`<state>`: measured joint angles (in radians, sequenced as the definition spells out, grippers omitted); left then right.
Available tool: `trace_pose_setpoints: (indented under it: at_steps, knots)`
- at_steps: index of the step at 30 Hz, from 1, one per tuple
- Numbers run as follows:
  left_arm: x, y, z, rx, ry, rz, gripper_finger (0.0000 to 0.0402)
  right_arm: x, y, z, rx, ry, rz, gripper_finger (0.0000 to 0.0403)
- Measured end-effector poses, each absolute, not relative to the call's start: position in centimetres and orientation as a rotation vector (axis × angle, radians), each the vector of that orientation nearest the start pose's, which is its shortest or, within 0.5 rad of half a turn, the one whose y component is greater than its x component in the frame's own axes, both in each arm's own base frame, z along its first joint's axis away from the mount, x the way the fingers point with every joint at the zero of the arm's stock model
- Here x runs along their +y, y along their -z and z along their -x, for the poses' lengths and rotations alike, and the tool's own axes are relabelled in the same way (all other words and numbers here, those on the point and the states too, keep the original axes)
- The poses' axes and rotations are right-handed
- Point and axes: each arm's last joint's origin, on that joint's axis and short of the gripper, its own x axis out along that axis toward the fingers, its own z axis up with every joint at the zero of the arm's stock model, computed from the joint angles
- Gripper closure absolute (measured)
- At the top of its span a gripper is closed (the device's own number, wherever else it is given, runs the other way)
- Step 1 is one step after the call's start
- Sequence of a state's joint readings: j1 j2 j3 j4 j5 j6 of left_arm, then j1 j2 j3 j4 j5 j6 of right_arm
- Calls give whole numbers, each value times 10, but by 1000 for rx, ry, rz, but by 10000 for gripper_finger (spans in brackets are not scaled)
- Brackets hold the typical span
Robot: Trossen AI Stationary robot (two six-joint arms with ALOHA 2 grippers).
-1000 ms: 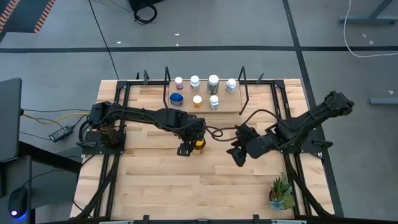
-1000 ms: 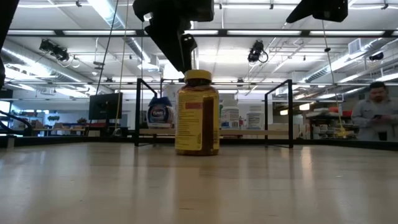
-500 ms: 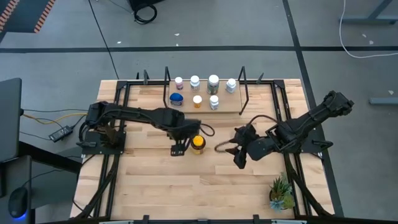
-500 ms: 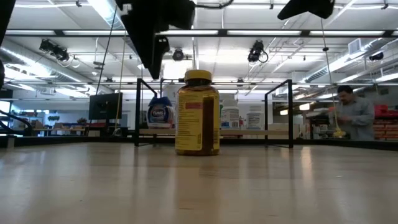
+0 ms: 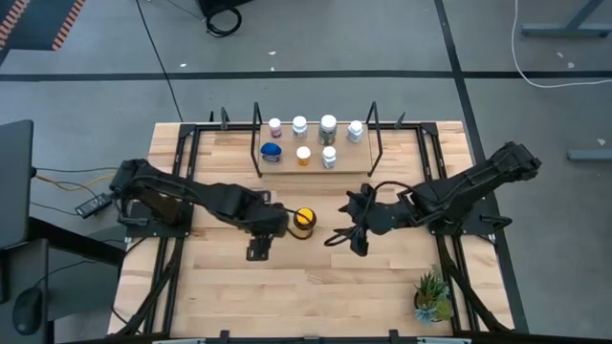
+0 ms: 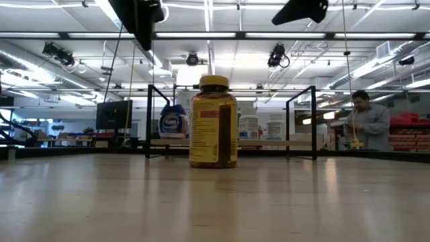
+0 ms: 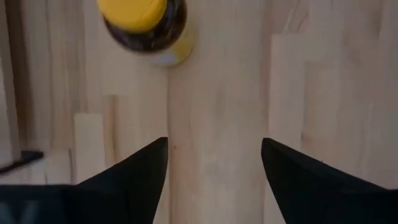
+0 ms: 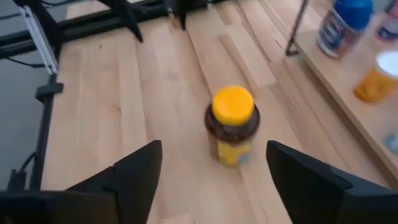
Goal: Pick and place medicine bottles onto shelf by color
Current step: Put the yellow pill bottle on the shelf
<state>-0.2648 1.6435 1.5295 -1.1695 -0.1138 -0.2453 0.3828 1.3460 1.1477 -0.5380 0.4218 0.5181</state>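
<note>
Mid-table, I had left gripper [image 5: 258, 250] open, empty, just beside amber bottle [image 5: 304, 221] | right gripper [image 5: 355, 239] open, empty, near it on other side | bottle upright on tabletop [image 5: 287, 287], untouched | seven smaller bottles [image 5: 303, 154] stood on shelf [image 5: 287, 168], far edge

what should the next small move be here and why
Probably ease the right hand toward the amber bottle to bracket it. The bottle stands upright on the table, free of both hands, not on the shelf. The right hand is open and faces it in its wrist view; the left hand sits beside it, also open.
</note>
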Motion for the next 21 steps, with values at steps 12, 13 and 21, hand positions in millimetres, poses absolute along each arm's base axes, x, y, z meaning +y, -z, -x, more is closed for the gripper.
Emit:
trace_pose_setpoints:
  at_steps: [12,13,21]
  knots:
    - [-65,-306,-226,1043,-153,263,151,100,-279,-303,649,204,-167,67]
    - [-65,-305,-219,1034,-163,278,152,101,-276,-307,635,203,-177,67]
    - [-72,-303,-197,1000,-161,273,153,99,-249,-335,610,255,-238,67]
